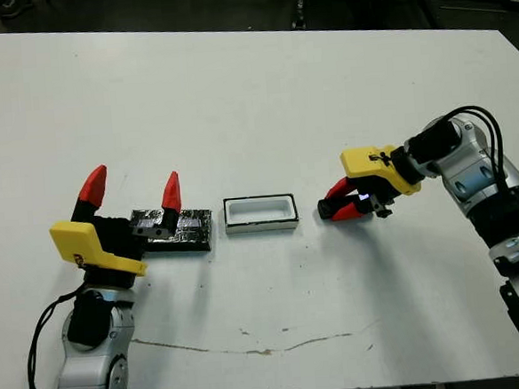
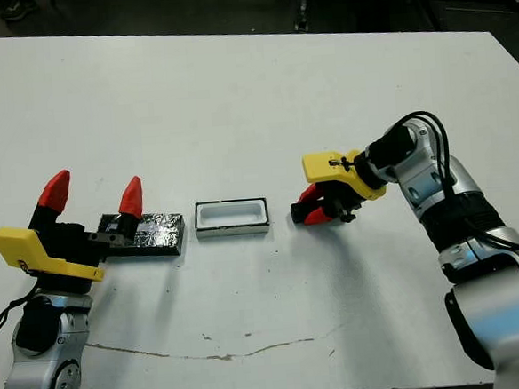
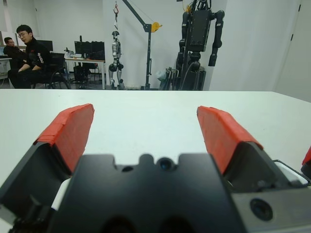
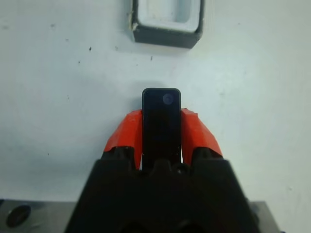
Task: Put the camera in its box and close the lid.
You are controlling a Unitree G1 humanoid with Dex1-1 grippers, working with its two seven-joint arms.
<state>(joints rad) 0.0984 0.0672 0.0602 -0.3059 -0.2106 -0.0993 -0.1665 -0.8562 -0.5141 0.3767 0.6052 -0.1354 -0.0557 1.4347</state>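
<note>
The camera (image 4: 161, 124) was pinched between the two red fingers of the right claw (image 1: 342, 203), low over the worktop (image 1: 253, 97) and just to the right of the box (image 1: 260, 213). One end of it stuck out past the fingertips and pointed at the box. The box sat open and empty, with its white inside showing. The lid (image 1: 183, 228) lay flat just left of the box, and the left claw (image 1: 132, 191) hung over the lid's far end with its fingers wide apart, holding nothing. The camera looked only a little shorter than the box, so if it came in crooked, an end could catch on the thin black rim and push the light box away. The grip was narrow, so the camera might also twist or slip out.
</note>
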